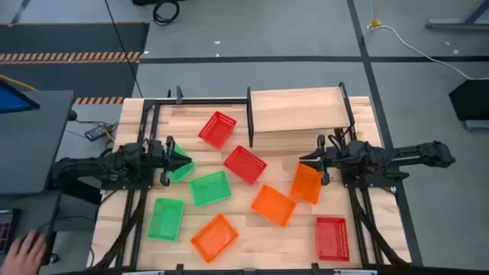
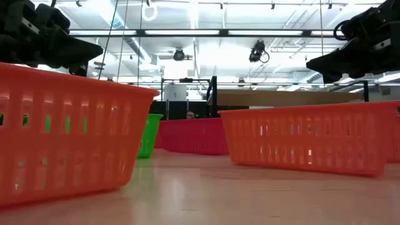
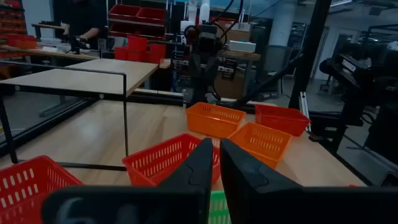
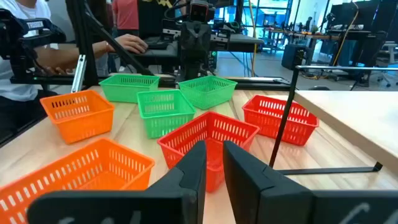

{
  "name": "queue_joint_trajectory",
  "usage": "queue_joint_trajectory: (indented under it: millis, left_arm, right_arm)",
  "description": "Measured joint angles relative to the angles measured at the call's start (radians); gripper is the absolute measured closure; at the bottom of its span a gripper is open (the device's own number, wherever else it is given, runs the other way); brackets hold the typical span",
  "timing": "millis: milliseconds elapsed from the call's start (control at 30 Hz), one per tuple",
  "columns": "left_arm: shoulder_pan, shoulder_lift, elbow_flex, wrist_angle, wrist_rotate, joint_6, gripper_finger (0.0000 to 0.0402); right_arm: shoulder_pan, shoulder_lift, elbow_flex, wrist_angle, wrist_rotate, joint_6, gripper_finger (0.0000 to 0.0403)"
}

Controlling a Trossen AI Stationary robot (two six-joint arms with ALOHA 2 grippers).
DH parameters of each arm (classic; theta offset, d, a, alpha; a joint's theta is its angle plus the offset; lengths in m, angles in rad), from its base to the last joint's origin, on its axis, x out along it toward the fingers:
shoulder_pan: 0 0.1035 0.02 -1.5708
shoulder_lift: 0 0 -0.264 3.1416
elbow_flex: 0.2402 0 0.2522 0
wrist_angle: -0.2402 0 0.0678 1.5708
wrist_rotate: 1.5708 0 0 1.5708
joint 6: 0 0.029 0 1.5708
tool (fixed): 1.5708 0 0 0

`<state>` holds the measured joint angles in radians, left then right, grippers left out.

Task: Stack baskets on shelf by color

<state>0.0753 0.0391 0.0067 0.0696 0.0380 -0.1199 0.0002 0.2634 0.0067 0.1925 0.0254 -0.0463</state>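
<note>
Nine mesh baskets lie scattered on the wooden table: red ones (image 1: 218, 128), (image 1: 245, 164), (image 1: 331, 237), orange ones (image 1: 306, 183), (image 1: 273, 205), (image 1: 214, 237), and green ones (image 1: 181, 169), (image 1: 210, 188), (image 1: 166, 218). Each rests on its bottom. The shelf (image 1: 298, 109) stands bare at the far right on black posts. My left gripper (image 1: 186, 162) hovers above the far green basket, shut, holding nothing. My right gripper (image 1: 302, 160) hovers above the orange basket's far end, shut but for a thin slit, holding nothing. The two grippers point toward each other.
A black metal frame (image 1: 206, 100) runs along the table's far edge and down both sides under the arms. A person's hand (image 1: 27, 248) rests off the table at the near left. Bare wood (image 1: 367, 206) lies between the right arm and the near red basket.
</note>
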Motion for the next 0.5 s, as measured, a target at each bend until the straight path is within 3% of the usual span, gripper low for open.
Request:
queue_joint_trajectory:
  millis: [500]
  left_arm:
    - [0.0, 0.0, 0.0, 0.0, 0.0, 0.0, 0.0362]
  right_arm:
    - [0.0, 0.0, 0.0, 0.0, 0.0, 0.0, 0.0342]
